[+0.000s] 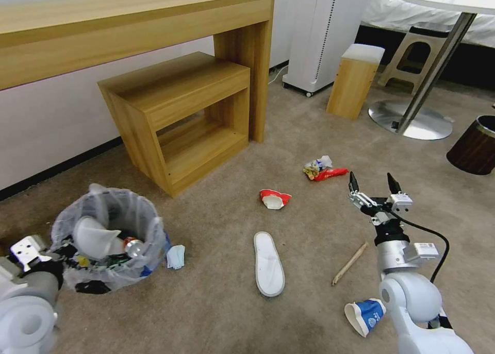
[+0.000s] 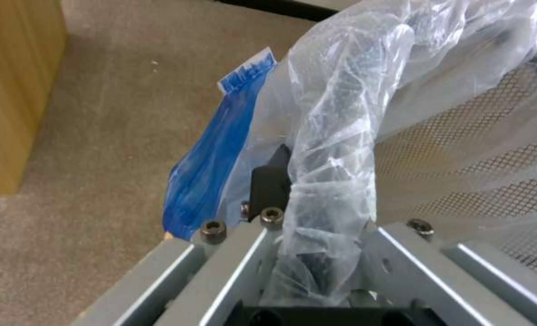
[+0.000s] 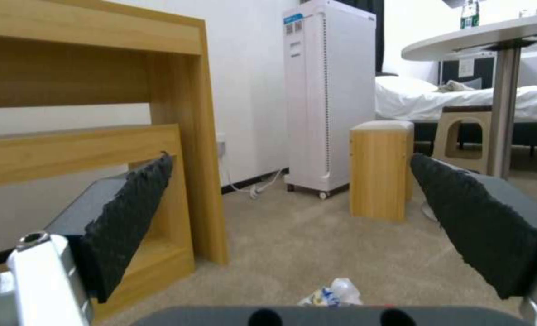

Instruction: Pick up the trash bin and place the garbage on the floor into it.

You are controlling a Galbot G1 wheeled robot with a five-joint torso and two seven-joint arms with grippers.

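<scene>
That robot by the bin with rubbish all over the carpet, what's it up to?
It is tidying litter into the bin. The left gripper is clamped on the bin's bag-lined rim, with a slipper and a can already inside. The right gripper hovers with jaws open above the floor, holding nothing. Still lying there: a slipper, a crushed cup, a red wrapper, a stick, a blue cup and a mask beside the bin.

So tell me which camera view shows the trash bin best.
The head view: the whole trash bin is held above the floor, bag-lined and partly filled. The left wrist view shows its mesh wall and bag close up, gripped by the left gripper.
</scene>
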